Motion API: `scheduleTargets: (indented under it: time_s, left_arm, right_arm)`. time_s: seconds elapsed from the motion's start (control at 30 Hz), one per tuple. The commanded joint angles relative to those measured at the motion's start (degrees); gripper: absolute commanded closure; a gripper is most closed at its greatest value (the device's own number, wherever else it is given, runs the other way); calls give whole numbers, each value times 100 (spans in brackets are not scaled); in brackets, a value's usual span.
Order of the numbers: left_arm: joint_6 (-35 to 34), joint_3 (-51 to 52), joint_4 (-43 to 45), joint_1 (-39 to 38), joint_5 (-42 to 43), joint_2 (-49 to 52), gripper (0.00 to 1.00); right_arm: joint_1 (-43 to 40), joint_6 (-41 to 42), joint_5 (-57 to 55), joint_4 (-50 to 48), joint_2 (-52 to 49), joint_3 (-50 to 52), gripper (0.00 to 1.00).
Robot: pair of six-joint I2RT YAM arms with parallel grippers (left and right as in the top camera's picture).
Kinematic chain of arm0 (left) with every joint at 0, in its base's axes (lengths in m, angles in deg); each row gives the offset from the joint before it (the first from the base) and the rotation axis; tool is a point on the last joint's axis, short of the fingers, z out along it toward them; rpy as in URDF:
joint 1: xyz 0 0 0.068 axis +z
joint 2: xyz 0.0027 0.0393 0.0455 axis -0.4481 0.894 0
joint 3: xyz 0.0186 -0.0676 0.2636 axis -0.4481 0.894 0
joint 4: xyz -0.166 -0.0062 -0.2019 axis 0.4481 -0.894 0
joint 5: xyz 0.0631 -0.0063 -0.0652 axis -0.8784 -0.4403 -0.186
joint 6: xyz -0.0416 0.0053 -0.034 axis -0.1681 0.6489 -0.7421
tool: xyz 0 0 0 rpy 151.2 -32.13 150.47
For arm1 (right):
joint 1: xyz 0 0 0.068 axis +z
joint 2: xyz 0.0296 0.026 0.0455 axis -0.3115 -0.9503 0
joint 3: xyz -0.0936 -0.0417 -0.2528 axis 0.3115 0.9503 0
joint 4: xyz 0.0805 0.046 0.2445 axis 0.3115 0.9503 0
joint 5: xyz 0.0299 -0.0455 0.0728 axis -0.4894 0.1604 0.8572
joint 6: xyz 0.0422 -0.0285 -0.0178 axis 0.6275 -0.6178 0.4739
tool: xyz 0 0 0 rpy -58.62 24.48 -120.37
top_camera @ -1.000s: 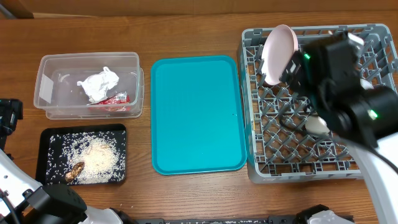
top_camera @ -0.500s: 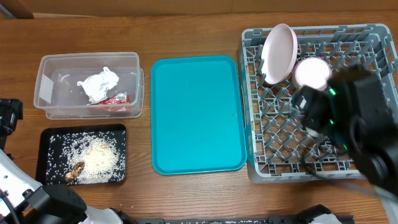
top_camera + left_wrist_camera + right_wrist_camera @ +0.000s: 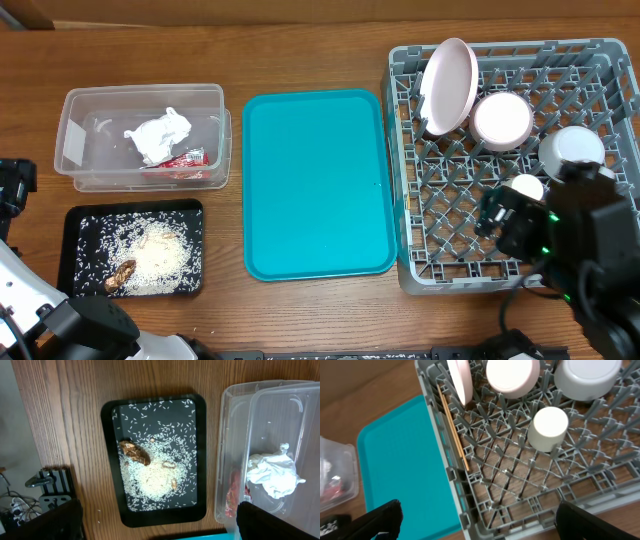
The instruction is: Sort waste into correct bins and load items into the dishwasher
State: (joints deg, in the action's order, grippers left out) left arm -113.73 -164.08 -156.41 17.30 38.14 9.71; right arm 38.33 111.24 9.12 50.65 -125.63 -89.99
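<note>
My right gripper (image 3: 477, 521) is released, its fingers spread wide with nothing between them. It hangs above the near side of the grey dish rack (image 3: 398, 180), which sits at the right end of the desk. My left gripper (image 3: 160, 524) is just as slack and empty, over the left end of the desk above the two bins.

All the tableware is in the rack. The large round plate (image 3: 447, 87) stands on edge in the far left corner. The small saucer (image 3: 501, 120) is just beside it, tilted among the pegs. The bowl (image 3: 572, 148) sits toward the right wall, and the small cup (image 3: 526, 187) is near the middle, closer to me than the bowl. Two wooden chopsticks (image 3: 454, 430) lie together along the inside of the rack's left wall.

The teal serving tray (image 3: 318, 185) lies bare in the middle of the desk, just beside the rack.

At the far left, the clear plastic tub (image 3: 75, 140) holds the crumpled white napkin (image 3: 158, 135), with the red wrapper (image 3: 185, 159) touching its near side. The black tray (image 3: 68, 250) lies at the near left corner, close to the tub. Loose white rice (image 3: 155, 255) is scattered across it, with a brown food scrap (image 3: 122, 272) toward its near left corner.
</note>
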Motion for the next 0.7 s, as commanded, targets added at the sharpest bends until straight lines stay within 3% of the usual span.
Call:
scheduleTargets:
  time_s: [0.0,0.33,0.67]
  left_arm:
    - [-120,-72,2,26,-59,-48,0]
    - [-120,-72,2,26,-57,-48,0]
    - [-120,-72,2,26,-57,-48,0]
  right_arm:
    - [7,20,-57,-378,-28,424,0]
    - [4,17,-55,-1606,-680,761,0]
    - [7,15,328,-1613,-1432,761,0]
